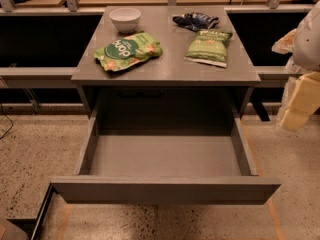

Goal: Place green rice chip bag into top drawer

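Currently, green rice chip bag on table, top drawer open, claw at right, state unclear

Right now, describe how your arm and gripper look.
The arm is a smooth, rounded white shell at the picture's right edge. The gripper, below it and right of the table, is pale cream-yellow and blocky. No cables, markings or labels show on either.

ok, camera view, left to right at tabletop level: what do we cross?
green rice chip bag → olive-green bag → end effector at the frame's right edge. White bowl overlaps the first bag's span and dark blue bag the second's, so both are left out.
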{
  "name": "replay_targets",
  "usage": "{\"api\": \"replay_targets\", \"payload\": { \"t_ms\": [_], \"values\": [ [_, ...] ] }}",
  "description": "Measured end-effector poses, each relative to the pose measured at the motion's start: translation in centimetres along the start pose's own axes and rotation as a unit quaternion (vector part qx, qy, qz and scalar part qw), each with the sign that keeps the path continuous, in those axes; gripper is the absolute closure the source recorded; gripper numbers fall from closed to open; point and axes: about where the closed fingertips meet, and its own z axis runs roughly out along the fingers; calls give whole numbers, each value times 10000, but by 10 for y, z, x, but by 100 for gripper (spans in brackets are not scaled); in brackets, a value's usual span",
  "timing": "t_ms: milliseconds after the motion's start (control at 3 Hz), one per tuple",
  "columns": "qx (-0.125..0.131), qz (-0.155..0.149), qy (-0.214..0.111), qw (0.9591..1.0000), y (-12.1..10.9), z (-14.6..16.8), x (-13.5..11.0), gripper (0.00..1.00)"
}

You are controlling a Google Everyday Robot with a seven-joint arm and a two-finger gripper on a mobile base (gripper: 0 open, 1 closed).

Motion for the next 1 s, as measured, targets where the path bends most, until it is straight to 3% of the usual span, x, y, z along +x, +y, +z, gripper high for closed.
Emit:
{"api": "replay_targets", "payload": {
  "t_ms": [333,667,1000],
  "values": [
    [1,0,0,10000,0,0,0,0],
    [-94,-281,-300,9991,-8,12,-25,0],
    [-260,-688,-715,9947,-20,28,-68,0]
  ]
}}
